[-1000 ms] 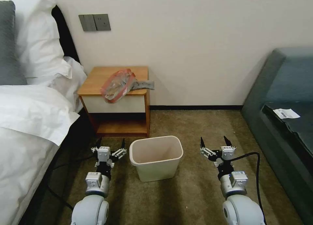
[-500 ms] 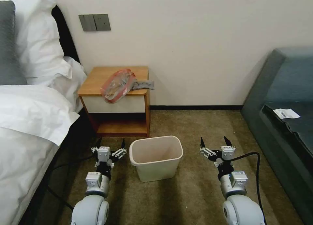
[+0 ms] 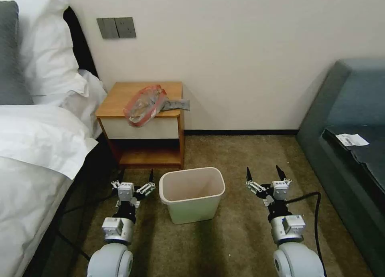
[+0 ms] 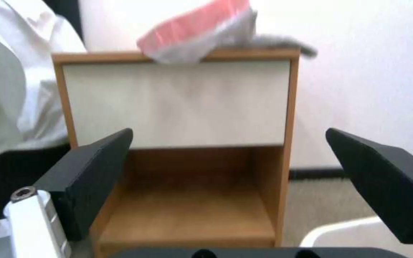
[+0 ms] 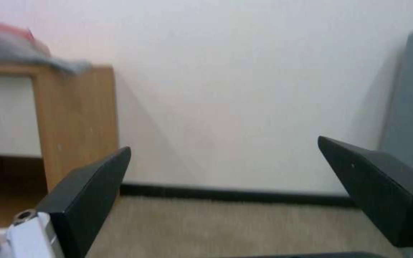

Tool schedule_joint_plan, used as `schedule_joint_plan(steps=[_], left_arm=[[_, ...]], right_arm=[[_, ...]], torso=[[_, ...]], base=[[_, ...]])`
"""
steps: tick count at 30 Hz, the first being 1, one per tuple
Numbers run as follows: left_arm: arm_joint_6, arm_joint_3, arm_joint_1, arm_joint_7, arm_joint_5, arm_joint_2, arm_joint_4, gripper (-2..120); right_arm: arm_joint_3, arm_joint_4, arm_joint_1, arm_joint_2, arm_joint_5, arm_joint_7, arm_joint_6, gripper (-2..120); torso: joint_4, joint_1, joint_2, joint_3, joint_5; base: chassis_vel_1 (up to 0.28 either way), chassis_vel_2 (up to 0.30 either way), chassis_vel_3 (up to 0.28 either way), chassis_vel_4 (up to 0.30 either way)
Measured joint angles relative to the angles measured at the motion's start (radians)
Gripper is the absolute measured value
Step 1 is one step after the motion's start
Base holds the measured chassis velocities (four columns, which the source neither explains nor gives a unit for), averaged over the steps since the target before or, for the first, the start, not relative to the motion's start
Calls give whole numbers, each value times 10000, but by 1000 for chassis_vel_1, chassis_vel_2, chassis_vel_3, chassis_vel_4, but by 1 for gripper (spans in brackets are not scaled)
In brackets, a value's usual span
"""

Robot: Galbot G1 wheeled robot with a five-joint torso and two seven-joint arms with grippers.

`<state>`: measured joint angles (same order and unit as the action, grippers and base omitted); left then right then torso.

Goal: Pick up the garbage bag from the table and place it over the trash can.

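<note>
The garbage bag [image 3: 146,104], crinkly grey plastic with a red rim, lies bunched on the table [image 3: 116,98], hanging a little over its front edge; the left wrist view catches the garbage bag [image 4: 202,34] on top of the table [image 4: 177,104]. The trash can [image 3: 192,193], cream-white and empty, stands on the carpet in front of the table. My left gripper [image 3: 135,176] hovers low just left of the trash can, open and empty. My right gripper [image 3: 262,173] hovers to the trash can's right, open and empty.
A bed with white linen [image 3: 36,140] fills the left side, close to my left arm. A dark teal sofa [image 3: 353,120] with a paper label stands at the right. A black cable [image 3: 311,197] trails by my right arm. Brown carpet [image 3: 240,156] lies open between table and sofa.
Both arms have shifted slightly, the wrists drawing back a little toward me. The bag, table and trash can stay where they were.
</note>
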<state>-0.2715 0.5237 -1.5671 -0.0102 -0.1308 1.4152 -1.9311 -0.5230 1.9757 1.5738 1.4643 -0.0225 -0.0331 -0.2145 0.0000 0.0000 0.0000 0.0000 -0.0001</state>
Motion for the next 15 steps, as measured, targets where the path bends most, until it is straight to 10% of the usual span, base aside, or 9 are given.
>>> schedule_joint_plan(steps=[15], left_arm=[[-1168, -165, -93, 396, -895, -336, 10, 100]], right_arm=[[395, -61, -112, -197, 870, 169, -2195, 100]], torso=[[1, 0, 0, 0, -1]], base=[[0, 0, 0, 0]])
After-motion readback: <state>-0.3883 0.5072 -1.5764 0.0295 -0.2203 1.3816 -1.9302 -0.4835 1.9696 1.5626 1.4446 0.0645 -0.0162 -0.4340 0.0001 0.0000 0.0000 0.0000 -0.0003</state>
